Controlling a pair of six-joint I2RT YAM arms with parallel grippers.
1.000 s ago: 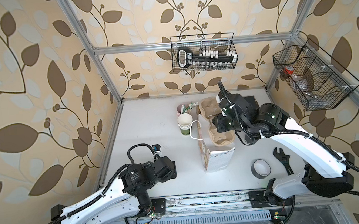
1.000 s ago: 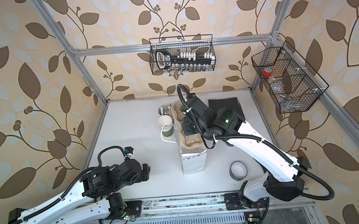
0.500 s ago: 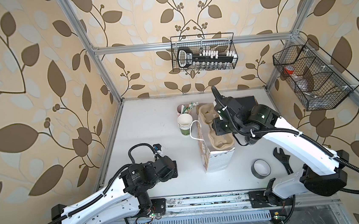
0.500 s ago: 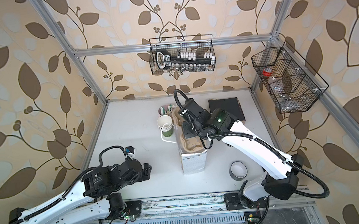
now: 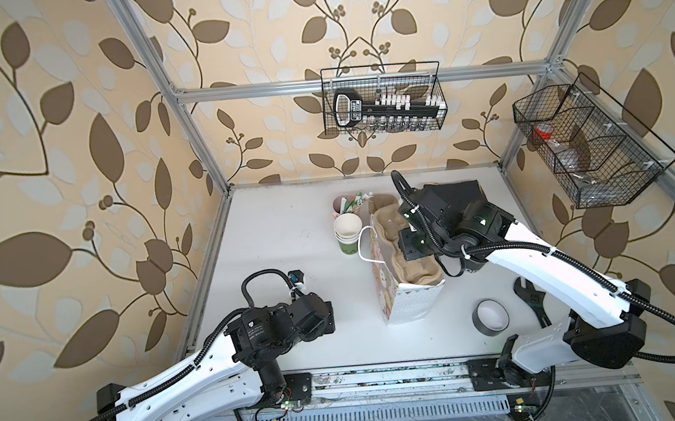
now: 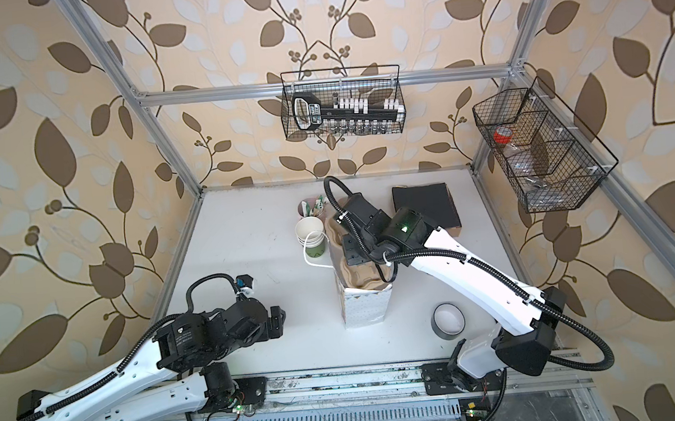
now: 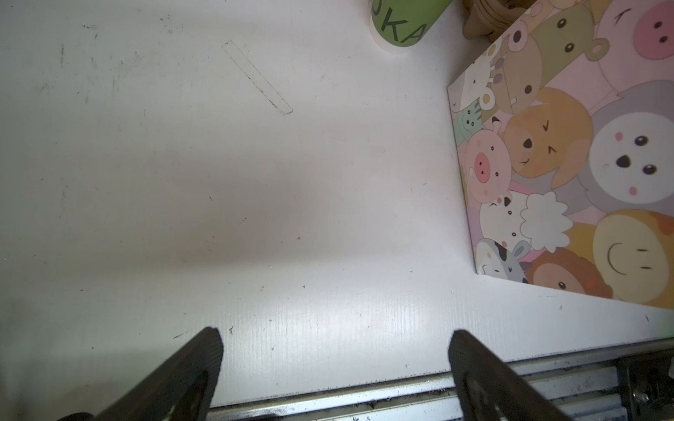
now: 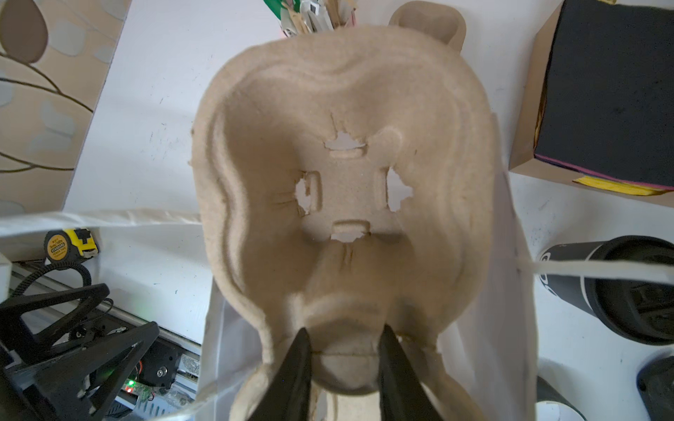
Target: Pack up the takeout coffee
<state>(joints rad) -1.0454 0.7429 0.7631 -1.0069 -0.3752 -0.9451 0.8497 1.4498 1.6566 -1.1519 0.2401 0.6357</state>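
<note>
The white table (image 5: 287,232) lies under both my arms, and near its middle stands the gift bag (image 5: 408,303) printed with cartoon animals, its mouth open. A brown pulp cup carrier (image 8: 346,109) sits in that mouth, partly inside and partly sticking out. My right claw (image 8: 344,330) is narrowed onto the carrier's middle, between its two wells, one finger on each side of a pulp bulge. The takeout coffee (image 8: 583,277), dark with a black lid and pale lettering, is outside the bag on the table just beside it. I see it only from my right wrist, behind a strand of the bag's handle, and cannot tell whether it stands or lies. In both top views my right arm hides it. My left claw (image 7: 335,339) is spread wide over bare table near the front rail, holding nothing.
</note>
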